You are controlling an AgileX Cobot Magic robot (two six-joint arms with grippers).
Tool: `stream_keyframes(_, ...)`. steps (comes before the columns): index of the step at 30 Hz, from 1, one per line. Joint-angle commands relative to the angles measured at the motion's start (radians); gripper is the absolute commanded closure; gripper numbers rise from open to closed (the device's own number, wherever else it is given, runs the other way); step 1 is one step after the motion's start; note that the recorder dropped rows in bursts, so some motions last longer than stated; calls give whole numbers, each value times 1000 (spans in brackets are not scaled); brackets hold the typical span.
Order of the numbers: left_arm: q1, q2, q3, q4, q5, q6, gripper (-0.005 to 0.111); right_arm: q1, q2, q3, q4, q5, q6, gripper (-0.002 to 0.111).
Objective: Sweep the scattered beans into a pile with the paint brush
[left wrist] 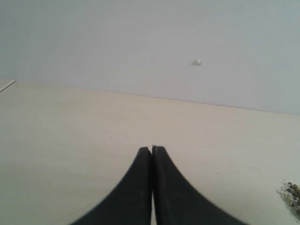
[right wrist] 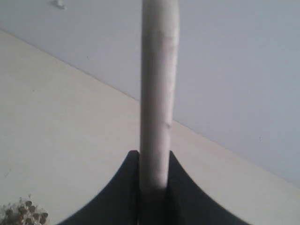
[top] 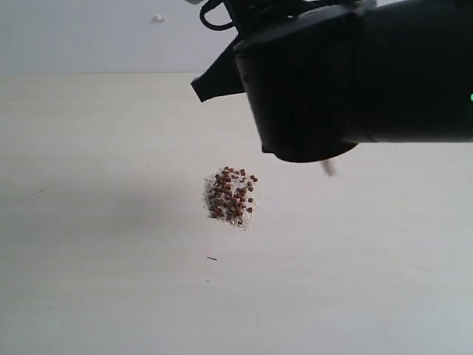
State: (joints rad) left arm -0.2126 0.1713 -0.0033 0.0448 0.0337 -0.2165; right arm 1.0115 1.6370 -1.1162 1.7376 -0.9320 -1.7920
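The beans (top: 231, 197) lie gathered in one small reddish-brown heap with whitish grains around it, mid-table. The heap's edge also shows in the left wrist view, beans (left wrist: 293, 193), and in the right wrist view, beans (right wrist: 22, 213). My right gripper (right wrist: 154, 155) is shut on the pale wooden handle of the paint brush (right wrist: 158, 84), which stands straight out between the fingers. In the exterior view only a pale end of the paint brush (top: 328, 168) pokes out below the black right arm (top: 355, 74); ferrule and bristles are hidden. My left gripper (left wrist: 152, 150) is shut and holds nothing, above bare table left of the heap.
The pale wooden table (top: 111, 281) runs back to a grey-white wall with a small white speck (top: 158, 18). A thin dark fleck (top: 212, 258) lies on the table in front of the heap. The right arm blocks the upper right of the exterior view.
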Motion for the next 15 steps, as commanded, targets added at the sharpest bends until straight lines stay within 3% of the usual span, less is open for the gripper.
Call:
stream_keyframes(1, 3, -9, 3, -5, -2, 3, 107, -11, -105, 102, 7, 93, -116, 108)
stream_keyframes(6, 3, -9, 3, -5, -2, 3, 107, -146, -214, 251, 7, 295, -326, 108)
stream_keyframes(11, 3, -9, 3, -5, -2, 3, 107, -305, -228, 262, 7, 444, -326, 108)
stream_keyframes(15, 3, -9, 3, -5, -2, 3, 107, -441, -226, 262, -185, 634, -324, 108)
